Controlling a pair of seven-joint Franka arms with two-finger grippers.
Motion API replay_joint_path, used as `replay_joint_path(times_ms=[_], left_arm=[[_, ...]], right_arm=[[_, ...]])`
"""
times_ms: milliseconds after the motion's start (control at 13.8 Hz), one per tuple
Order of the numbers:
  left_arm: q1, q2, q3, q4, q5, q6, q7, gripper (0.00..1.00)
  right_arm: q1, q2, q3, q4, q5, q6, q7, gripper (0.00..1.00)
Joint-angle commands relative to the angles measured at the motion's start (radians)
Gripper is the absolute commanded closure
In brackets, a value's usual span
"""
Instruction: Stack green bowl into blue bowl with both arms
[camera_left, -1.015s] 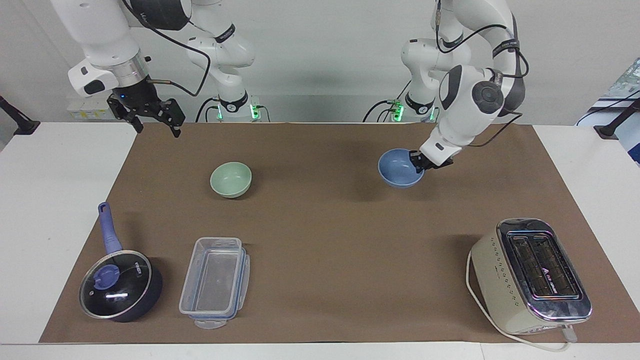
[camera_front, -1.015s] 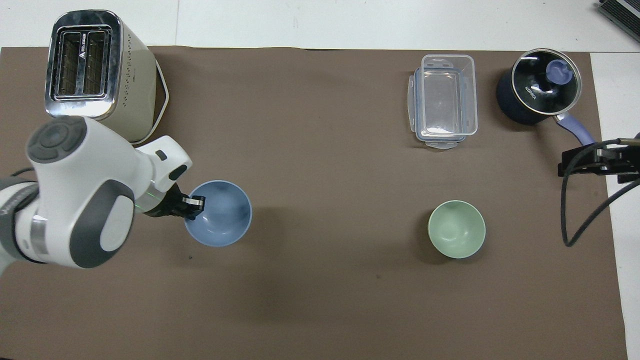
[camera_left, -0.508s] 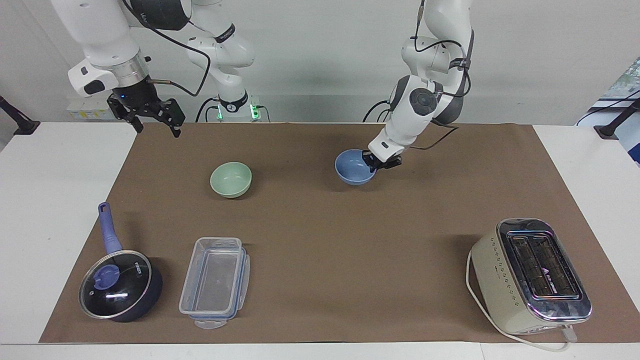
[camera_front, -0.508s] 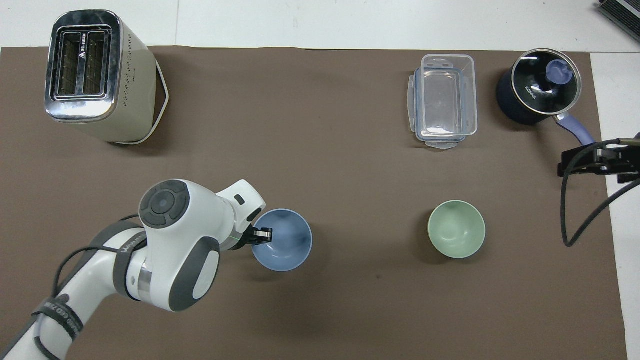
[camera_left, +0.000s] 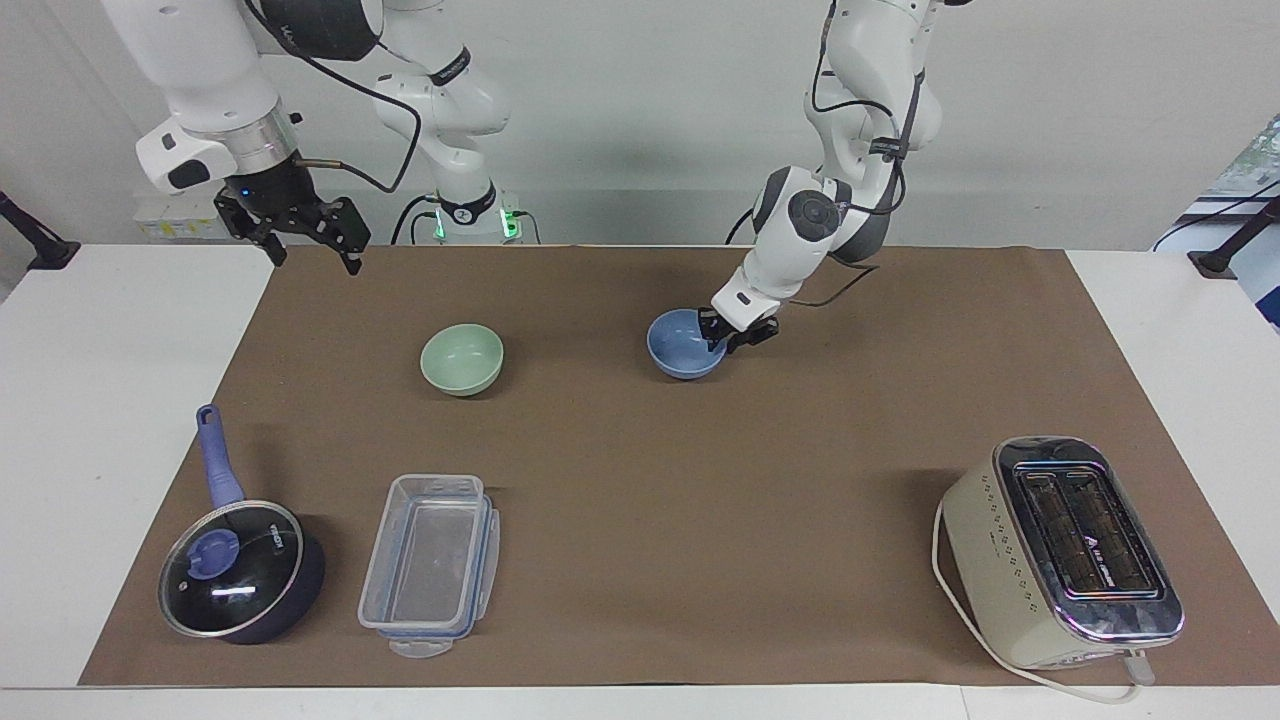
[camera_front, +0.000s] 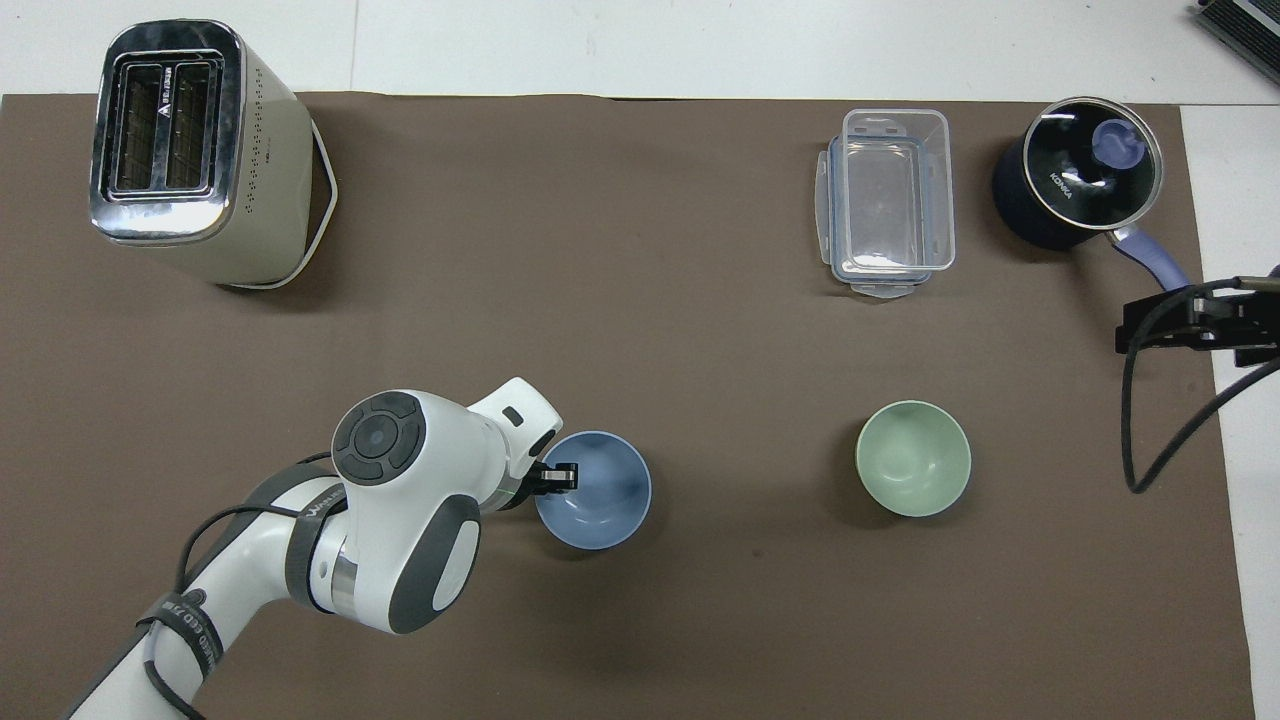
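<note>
The big white left arm (camera_left: 800, 215) reaches to the table's middle, its fingers (camera_front: 562, 478) on the round pale blue bowl's (camera_left: 684, 345) rim; I cannot tell if they grip. The round pale green bowl (camera_left: 462, 359) sits beside it, toward the right arm's end. The right arm's fingers (camera_left: 305, 235) wait, spread apart.

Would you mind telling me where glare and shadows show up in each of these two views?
Facing view: a white glare streak lies on the saucepan's glass lid, the toaster's chrome top shines, and the blue bowl and green bowl cast soft shadows on the brown mat. Overhead view: the toaster's top glints, and a soft shadow hugs the green bowl.
</note>
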Motion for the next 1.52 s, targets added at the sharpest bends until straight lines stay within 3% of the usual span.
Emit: replay_joint_path(times_ms=[0, 290, 508, 943, 1233, 1450], left_arm=[[0.043, -0.015, 0.012, 0.054, -0.018, -0.051, -0.004, 0.00], [0.167, -0.001, 0.016, 0.190, 0.011, -0.170, 0.007, 0.00], [0.265, 0.001, 0.016, 0.272, 0.133, -0.229, 0.019, 0.00], [0.468, -0.001, 0.018, 0.407, 0.164, -0.393, 0.237, 0.00], [0.569, -0.002, 0.019, 0.461, 0.167, -0.459, 0.295, 0.00], [0.578, -0.004, 0.019, 0.539, 0.299, -0.522, 0.309, 0.00]], right_arm=[[-0.007, -0.019, 0.004, -0.025, -0.002, 0.017, 0.011, 0.00], [-0.007, -0.019, 0.004, -0.025, -0.002, 0.016, 0.011, 0.00], [-0.007, -0.019, 0.004, -0.025, -0.002, 0.014, 0.011, 0.00], [-0.007, -0.022, 0.004, -0.029, -0.002, 0.016, 0.010, 0.00], [-0.007, -0.025, 0.006, -0.034, 0.000, 0.023, 0.008, 0.00], [-0.007, -0.027, 0.006, -0.037, 0.000, 0.025, 0.008, 0.00]])
